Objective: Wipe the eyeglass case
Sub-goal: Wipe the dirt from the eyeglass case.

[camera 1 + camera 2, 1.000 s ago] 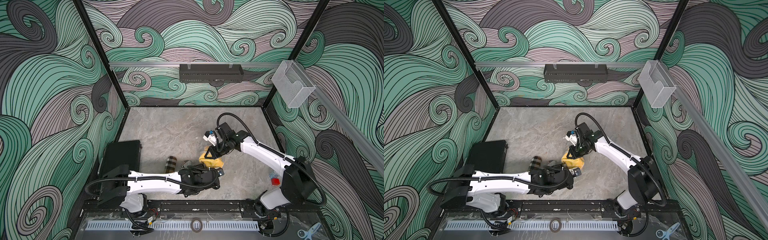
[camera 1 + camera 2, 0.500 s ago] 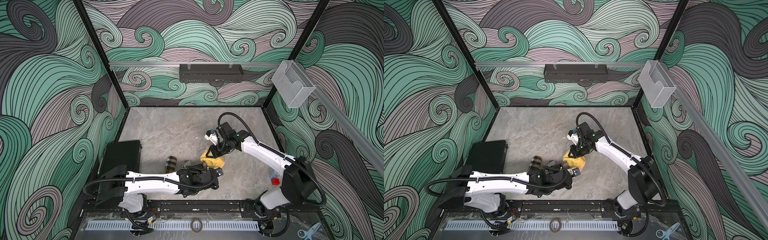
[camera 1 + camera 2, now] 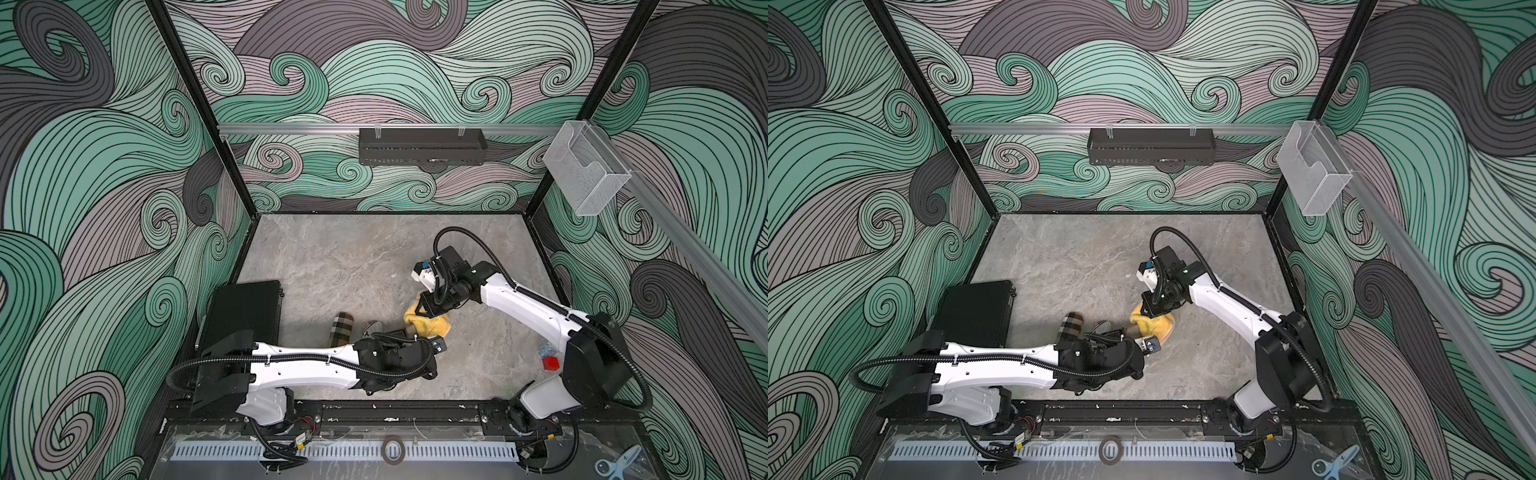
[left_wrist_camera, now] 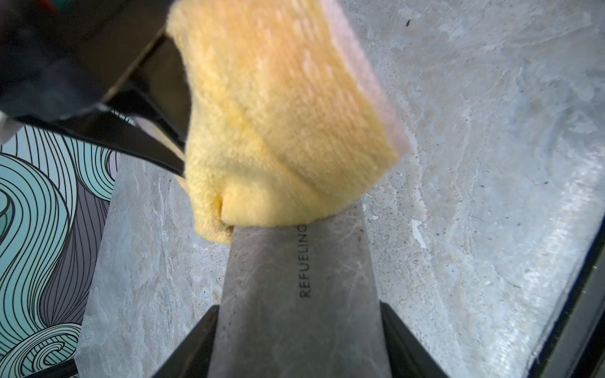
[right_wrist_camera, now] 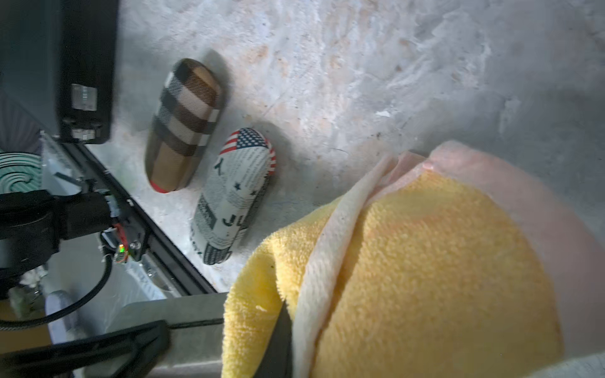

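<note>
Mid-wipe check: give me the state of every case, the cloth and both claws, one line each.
grey eyeglass case: gripped at one end, other end under yellow cloth.
yellow cloth: bunched, draped over that end.
left claw: shut on grey eyeglass case.
right claw: shut on yellow cloth.
plaid case: closed, lying flat, untouched.
flag-print case: closed, lying beside it, apart.
black hard case: closed, lying flat.

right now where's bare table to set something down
Bare: the far half of the grey marble tabletop, between the back wall and the yellow terry cloth. Crowded: the near strip, with the black flat box, plaid oval case and flag-print oval case.
</note>
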You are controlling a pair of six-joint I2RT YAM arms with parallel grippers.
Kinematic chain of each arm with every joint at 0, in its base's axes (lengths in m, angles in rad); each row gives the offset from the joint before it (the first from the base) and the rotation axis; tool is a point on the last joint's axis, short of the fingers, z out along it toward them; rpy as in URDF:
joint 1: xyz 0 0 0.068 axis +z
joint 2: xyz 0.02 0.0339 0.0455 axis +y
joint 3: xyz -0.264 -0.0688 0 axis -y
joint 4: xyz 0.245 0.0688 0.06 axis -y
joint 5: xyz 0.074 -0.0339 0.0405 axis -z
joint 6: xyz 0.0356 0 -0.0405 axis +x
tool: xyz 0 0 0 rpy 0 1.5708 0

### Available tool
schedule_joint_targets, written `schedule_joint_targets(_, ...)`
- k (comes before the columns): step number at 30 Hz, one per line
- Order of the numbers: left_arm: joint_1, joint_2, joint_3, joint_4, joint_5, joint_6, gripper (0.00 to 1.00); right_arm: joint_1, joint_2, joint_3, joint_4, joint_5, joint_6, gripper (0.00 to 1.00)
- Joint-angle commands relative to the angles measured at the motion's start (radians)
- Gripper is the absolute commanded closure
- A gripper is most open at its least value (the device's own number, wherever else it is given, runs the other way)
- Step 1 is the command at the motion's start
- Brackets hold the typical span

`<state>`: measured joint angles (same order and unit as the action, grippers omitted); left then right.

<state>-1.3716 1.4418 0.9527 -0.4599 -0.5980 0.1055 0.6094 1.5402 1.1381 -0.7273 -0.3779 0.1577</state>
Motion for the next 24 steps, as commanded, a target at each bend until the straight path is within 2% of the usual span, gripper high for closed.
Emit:
schedule_joint_targets(1,-0.003,-0.053,0.019,0.056,-0.099,-0.021,0.49,0.004,0.006,0.003,-0.072,-0.01,0.0,1.0)
schedule_joint_targets(5,-0.002,-0.048,0.02,0.063,-0.103,-0.02,0.49,0.006,-0.021,-0.001,0.029,-0.227,0.013,1.0)
schedule_joint_targets(8,-0.003,-0.043,0.02,0.069,-0.104,-0.02,0.49,0.01,-0.025,-0.002,0.067,-0.341,0.016,1.0)
schedule_joint_targets(11,-0.002,-0.043,0.021,0.069,-0.104,-0.019,0.49,0.011,-0.017,-0.003,0.06,-0.367,0.003,1.0)
schedule_joint_targets(13,-0.003,-0.044,0.02,0.071,-0.104,-0.018,0.49,0.012,-0.003,-0.003,0.029,-0.337,-0.013,1.0)
schedule_joint_targets(20,-0.001,-0.043,0.015,0.065,-0.111,-0.035,0.49,-0.003,0.014,-0.045,-0.054,-0.016,-0.005,1.0)
schedule_joint_targets(24,0.0,-0.049,0.0,0.068,-0.121,-0.072,0.48,-0.053,-0.005,-0.095,-0.049,0.086,0.027,1.0)
